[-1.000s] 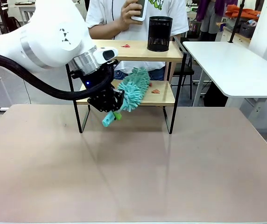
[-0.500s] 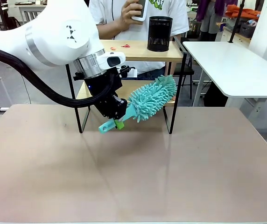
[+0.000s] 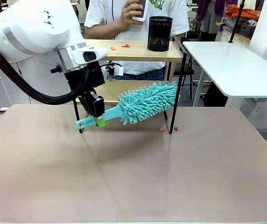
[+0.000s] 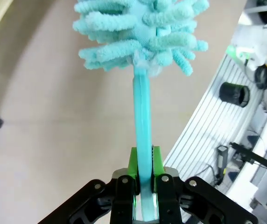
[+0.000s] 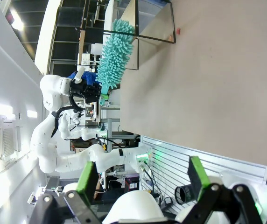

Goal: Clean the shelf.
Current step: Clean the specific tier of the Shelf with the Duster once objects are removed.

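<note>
The shelf (image 3: 138,52) stands at the table's far edge, with small red scraps (image 3: 125,45) on its top board. My left gripper (image 3: 96,115) is shut on the handle of a teal fluffy duster (image 3: 147,103), which lies nearly level in front of the lower board (image 3: 117,87). Seen from the left wrist, the green pads (image 4: 134,164) clamp the teal handle (image 4: 142,121) below the duster head (image 4: 140,32). My right gripper (image 5: 143,179) is open and holds nothing, far from the duster (image 5: 115,53) and the shelf (image 5: 157,23).
A black mesh cup (image 3: 159,33) stands on the top board's right end. Two red scraps (image 3: 162,129) lie on the table by the shelf's right front leg. A person behind the shelf holds a phone (image 3: 138,9). A white side table (image 3: 236,60) is at the right.
The left arm swept the duster rightward along the lower board, then drew back left and lower. The red scrap left the lower board; scraps now lie on the table.
</note>
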Action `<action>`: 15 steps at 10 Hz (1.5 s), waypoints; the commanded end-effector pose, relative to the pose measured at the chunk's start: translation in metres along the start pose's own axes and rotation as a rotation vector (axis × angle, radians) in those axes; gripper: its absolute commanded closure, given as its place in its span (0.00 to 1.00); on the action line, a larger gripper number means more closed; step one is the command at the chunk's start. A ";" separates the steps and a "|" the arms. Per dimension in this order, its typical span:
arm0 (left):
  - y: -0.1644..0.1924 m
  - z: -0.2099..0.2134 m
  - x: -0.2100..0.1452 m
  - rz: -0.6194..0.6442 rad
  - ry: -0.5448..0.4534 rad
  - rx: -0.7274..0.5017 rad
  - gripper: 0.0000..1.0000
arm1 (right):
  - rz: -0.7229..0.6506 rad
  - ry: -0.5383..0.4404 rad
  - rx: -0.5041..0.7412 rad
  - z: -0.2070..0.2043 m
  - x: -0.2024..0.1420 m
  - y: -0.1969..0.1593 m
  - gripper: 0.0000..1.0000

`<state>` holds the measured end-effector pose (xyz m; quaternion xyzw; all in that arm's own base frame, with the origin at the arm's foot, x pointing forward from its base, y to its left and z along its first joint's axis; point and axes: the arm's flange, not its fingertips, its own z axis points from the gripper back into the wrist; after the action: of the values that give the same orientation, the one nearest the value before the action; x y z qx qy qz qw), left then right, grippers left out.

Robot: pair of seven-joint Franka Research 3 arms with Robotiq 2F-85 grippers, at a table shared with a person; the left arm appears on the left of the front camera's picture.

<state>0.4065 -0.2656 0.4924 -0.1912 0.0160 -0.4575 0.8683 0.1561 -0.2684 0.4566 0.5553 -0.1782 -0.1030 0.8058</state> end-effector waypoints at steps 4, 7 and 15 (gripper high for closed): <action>0.012 0.025 -0.057 0.020 -0.038 -0.010 1.00 | 0.028 -0.008 0.017 0.000 0.001 0.002 0.00; 0.033 0.068 -0.144 0.056 -0.035 -0.143 1.00 | 0.028 -0.008 0.017 0.000 0.001 0.002 0.00; 0.112 0.142 -0.390 0.020 -0.302 -0.649 1.00 | 0.028 -0.008 0.017 0.000 0.001 0.002 0.00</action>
<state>0.2945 0.1326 0.5175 -0.4978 0.0646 -0.3988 0.7675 0.1562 -0.2685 0.4564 0.5552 -0.1776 -0.1034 0.8059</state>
